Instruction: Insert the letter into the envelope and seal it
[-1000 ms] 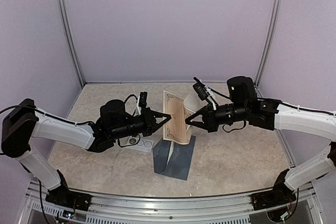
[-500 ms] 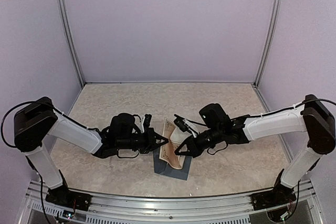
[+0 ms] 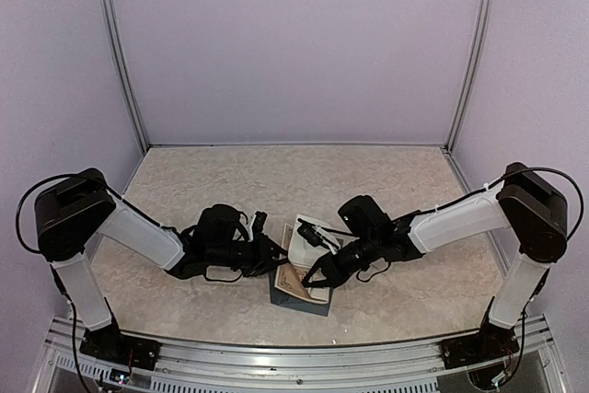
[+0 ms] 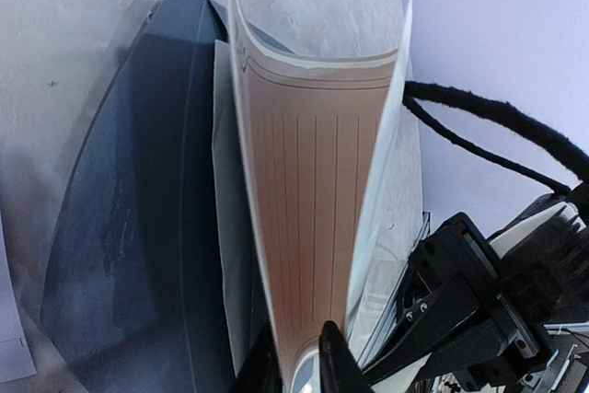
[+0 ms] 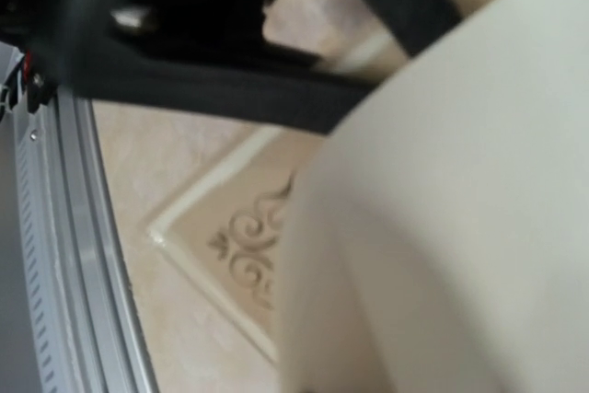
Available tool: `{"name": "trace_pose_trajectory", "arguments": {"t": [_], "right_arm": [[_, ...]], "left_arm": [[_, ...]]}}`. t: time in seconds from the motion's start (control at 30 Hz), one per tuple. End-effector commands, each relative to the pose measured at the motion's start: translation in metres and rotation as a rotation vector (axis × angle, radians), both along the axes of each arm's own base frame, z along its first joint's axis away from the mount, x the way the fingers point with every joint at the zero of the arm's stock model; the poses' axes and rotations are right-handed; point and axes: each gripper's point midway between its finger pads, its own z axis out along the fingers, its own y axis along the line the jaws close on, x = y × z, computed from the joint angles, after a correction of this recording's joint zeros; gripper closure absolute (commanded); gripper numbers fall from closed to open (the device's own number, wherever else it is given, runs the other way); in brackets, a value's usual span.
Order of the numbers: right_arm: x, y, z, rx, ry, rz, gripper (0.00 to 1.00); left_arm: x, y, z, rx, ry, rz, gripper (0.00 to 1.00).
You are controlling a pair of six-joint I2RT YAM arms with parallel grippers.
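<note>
The cream letter (image 3: 296, 275), with lined face and scroll corners, is bowed between my two grippers just above the dark slate envelope (image 3: 299, 300), which lies on the table near the front. My left gripper (image 3: 279, 259) is opening at the letter's left edge. In the left wrist view its fingertips (image 4: 333, 356) are at the letter (image 4: 313, 209) beside the envelope (image 4: 138, 227). My right gripper (image 3: 315, 276) grips the letter's right edge. In the right wrist view the letter (image 5: 442, 227) fills the right of the frame and the fingers show across the top.
The white sticker strip is mostly hidden under my left arm; a corner shows in the left wrist view (image 4: 9, 342). The metal front rail (image 5: 55, 255) runs close to the envelope. Purple walls enclose the marbled table (image 3: 276, 181).
Both grippers have carried the letter down and toward the front, from upright above the table to low over the envelope. The letter has bowed more between them.
</note>
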Motion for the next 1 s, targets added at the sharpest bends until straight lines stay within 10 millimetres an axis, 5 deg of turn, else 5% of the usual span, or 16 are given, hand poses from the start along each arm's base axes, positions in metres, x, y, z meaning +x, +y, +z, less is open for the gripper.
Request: {"name": "trace_pose_trajectory", "arguments": {"t": [0.0, 0.23, 0.77, 0.97], "right_arm": [[-0.008, 0.003, -0.003, 0.008, 0.017, 0.019, 1.0], [-0.008, 0.002, -0.007, -0.002, 0.021, 0.018, 1.0], [-0.009, 0.001, -0.014, -0.021, 0.029, 0.018, 1.0], [-0.009, 0.001, -0.015, -0.023, 0.031, 0.02, 1.0]], "left_arm": [[-0.001, 0.003, -0.002, 0.002, 0.002, -0.012, 0.81], [0.001, 0.004, 0.006, -0.025, -0.01, -0.004, 0.53], [0.003, 0.012, 0.031, -0.103, -0.039, 0.046, 0.38], [-0.001, 0.002, 0.021, -0.108, -0.006, -0.001, 0.37]]}}
